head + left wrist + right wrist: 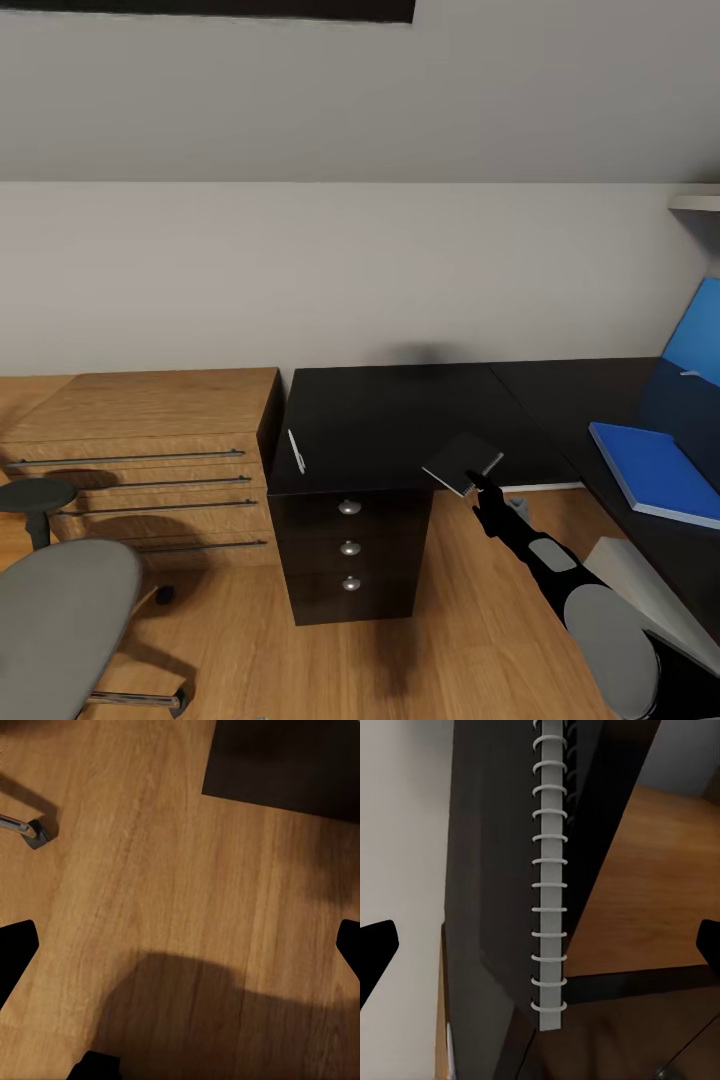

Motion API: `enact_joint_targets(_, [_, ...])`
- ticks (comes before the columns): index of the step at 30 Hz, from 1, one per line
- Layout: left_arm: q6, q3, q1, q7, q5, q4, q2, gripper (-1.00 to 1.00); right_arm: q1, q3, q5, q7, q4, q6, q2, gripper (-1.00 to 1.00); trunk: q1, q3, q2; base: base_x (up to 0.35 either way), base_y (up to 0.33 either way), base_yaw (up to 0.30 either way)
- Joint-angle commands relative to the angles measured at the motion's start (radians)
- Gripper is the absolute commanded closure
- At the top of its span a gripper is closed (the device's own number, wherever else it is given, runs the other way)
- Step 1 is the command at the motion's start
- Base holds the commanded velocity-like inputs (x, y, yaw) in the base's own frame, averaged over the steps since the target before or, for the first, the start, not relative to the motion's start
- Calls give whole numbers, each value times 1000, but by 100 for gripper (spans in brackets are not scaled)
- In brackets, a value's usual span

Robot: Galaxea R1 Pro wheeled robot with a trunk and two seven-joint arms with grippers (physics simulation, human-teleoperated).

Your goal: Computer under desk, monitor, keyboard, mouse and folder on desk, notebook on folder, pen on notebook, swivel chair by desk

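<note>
The grey notebook (462, 462) sits at the front edge of the black desk (390, 420), one corner past the edge. My right gripper (478, 492) is at that corner. In the right wrist view its spiral spine (547, 870) runs between the gripper's (547, 952) wide-apart fingertips, so it is open. The pen (296, 450) lies on the desk's left part. On the right wing rests the blue folder (655, 470), with the light grey computer (630, 570) below. The swivel chair (60, 620) stands at lower left. My left gripper (184, 952) hangs open over the floor. Monitor, keyboard and mouse are out of view.
A light wooden dresser (150, 450) stands against the desk's left side. The three-drawer pedestal (350, 550) is under the desk's left part. A blue wall panel (700, 330) is behind the folder. A chair castor (34, 832) shows on the wood floor.
</note>
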State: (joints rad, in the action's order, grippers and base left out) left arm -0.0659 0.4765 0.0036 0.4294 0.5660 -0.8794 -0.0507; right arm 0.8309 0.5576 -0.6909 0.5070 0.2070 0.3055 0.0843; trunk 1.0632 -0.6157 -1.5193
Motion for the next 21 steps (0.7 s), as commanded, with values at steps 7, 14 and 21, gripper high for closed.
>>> enact_joint_targets(7, [-6, 6, 0, 6, 12, -1, -1, -100, 0, 4, -6, 0, -2, 9, 0, -100, 0, -1, 0, 0, 0, 0])
enact_joint_targets(14, [-6, 7, 0, 6, 10, -1, 0, -100, 0, 3, -6, -15, -4, 9, -2, -100, 0, -1, 0, 0, 0, 0])
enact_joint_targets(21, [-6, 7, 0, 6, 12, -1, 0, -100, 0, 3, -6, -34, -4, 10, -3, -100, 0, -1, 0, 0, 0, 0])
